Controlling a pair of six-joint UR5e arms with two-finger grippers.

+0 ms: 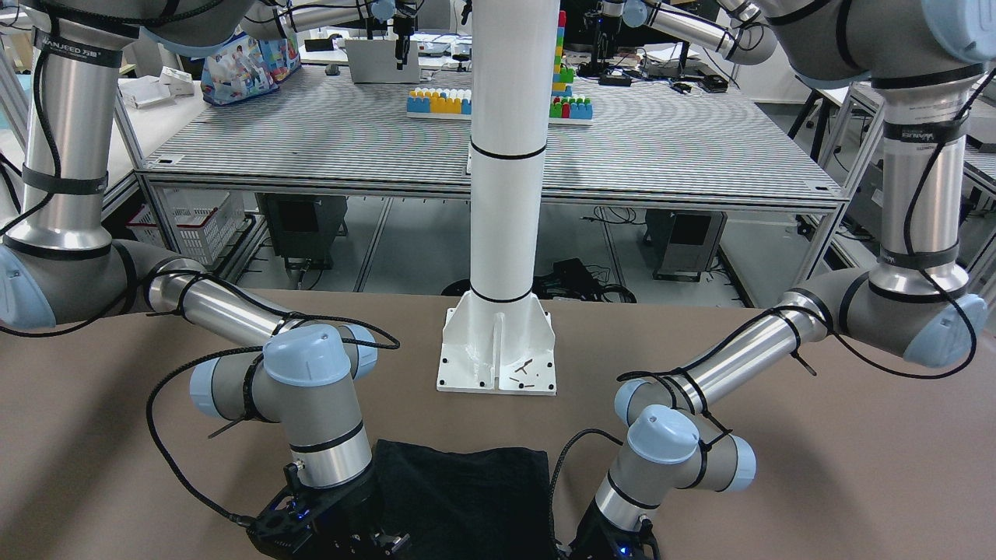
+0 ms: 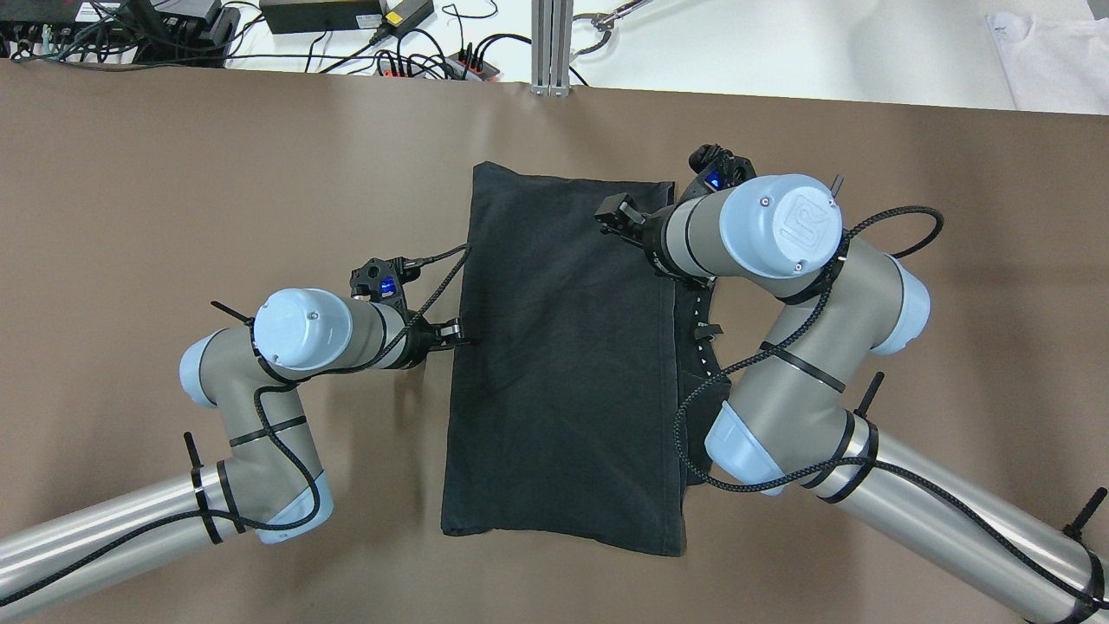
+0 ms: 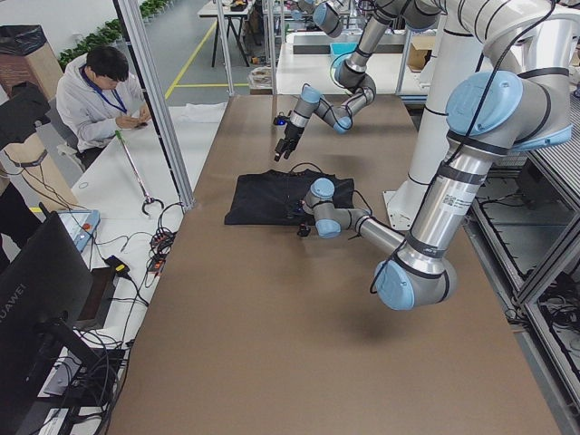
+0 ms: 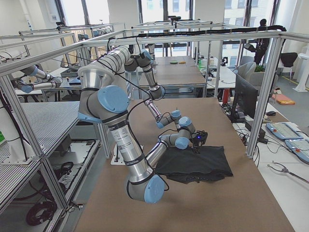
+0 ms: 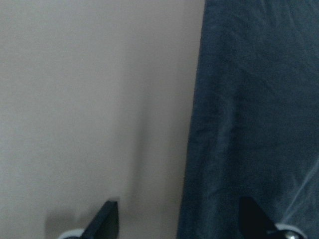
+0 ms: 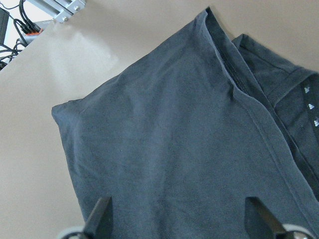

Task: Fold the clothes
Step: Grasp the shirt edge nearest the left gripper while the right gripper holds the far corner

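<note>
A dark garment (image 2: 563,364) lies folded into a long rectangle on the brown table (image 2: 217,173). A part with small studs (image 2: 702,347) pokes out under its right edge. My left gripper (image 2: 455,334) hangs at the garment's left edge. In the left wrist view it (image 5: 179,224) is open and astride that edge of the garment (image 5: 254,109), holding nothing. My right gripper (image 2: 611,217) is over the garment's far right corner. In the right wrist view it (image 6: 179,224) is open and empty above the cloth (image 6: 169,149).
The white pillar base (image 1: 498,350) stands on the table at the robot's side of the garment. Cables and power strips (image 2: 416,61) lie past the table's far edge. A white cloth (image 2: 1048,52) lies at the far right. A person (image 3: 100,91) sits beside the table.
</note>
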